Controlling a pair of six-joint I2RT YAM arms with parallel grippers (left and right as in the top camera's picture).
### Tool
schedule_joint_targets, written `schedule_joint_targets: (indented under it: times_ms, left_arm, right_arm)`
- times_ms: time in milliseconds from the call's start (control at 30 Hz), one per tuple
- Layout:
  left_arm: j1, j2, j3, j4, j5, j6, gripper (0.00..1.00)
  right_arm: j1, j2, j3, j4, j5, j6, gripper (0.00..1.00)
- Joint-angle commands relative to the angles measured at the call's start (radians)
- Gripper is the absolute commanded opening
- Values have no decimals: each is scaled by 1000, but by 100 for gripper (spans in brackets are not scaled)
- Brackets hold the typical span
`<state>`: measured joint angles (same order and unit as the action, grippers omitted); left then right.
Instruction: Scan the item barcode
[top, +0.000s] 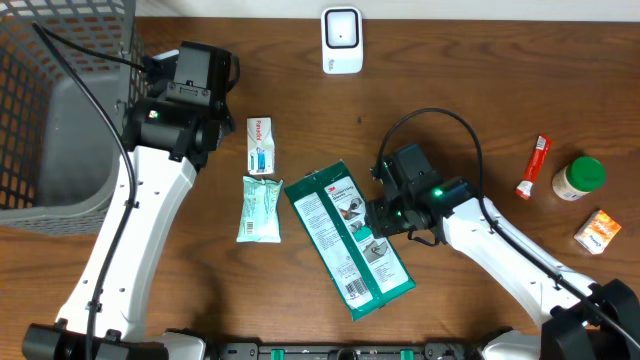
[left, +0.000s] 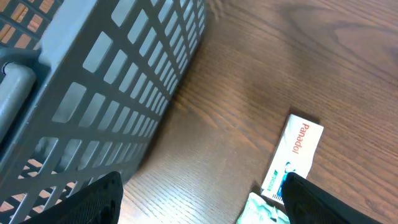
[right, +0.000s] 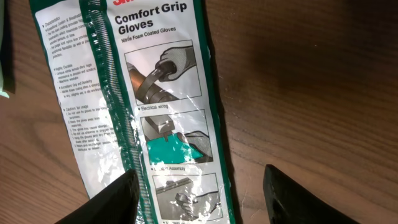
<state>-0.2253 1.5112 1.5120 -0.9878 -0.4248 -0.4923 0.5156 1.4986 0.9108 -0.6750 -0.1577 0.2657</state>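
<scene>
A green and white "Comfort Grip Gloves" package (top: 349, 238) lies flat at the middle of the table, its barcode near the front end. My right gripper (top: 386, 215) hovers over its right edge. In the right wrist view the right gripper (right: 199, 202) is open, with the package (right: 168, 93) under the left finger and bare wood under the right finger. The white scanner (top: 341, 40) stands at the back centre. My left gripper (top: 212, 135) is open beside a Panadol box (top: 260, 145). In the left wrist view the left gripper (left: 202, 205) holds nothing, and the box (left: 297, 155) lies by its right finger.
A pale green wipes packet (top: 260, 208) lies below the Panadol box. A grey mesh basket (top: 60, 110) fills the back left. At the right are a red tube (top: 534, 167), a green-lidded jar (top: 579, 178) and a small orange box (top: 598, 231).
</scene>
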Motion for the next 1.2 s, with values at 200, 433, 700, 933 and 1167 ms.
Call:
schedule_joint_targets:
  times_ms: [200, 433, 700, 933, 1167]
  left_arm:
    - [2, 4, -5, -3, -13, 13, 82]
    - [2, 4, -5, -3, -14, 13, 82]
    - [2, 4, -5, 66, 21, 3, 82]
    - [2, 4, -5, 83, 415, -13, 54]
    - [-64, 36, -101, 61, 492, -43, 33]
  right_arm:
    - [2, 7, 10, 10, -6, -12, 60]
    - [2, 7, 10, 0, -35, -12, 60]
    - [2, 7, 10, 35, -35, -12, 59]
    - [2, 7, 10, 36, -35, -20, 59]
    - [-64, 7, 10, 5, -168, -90, 70]
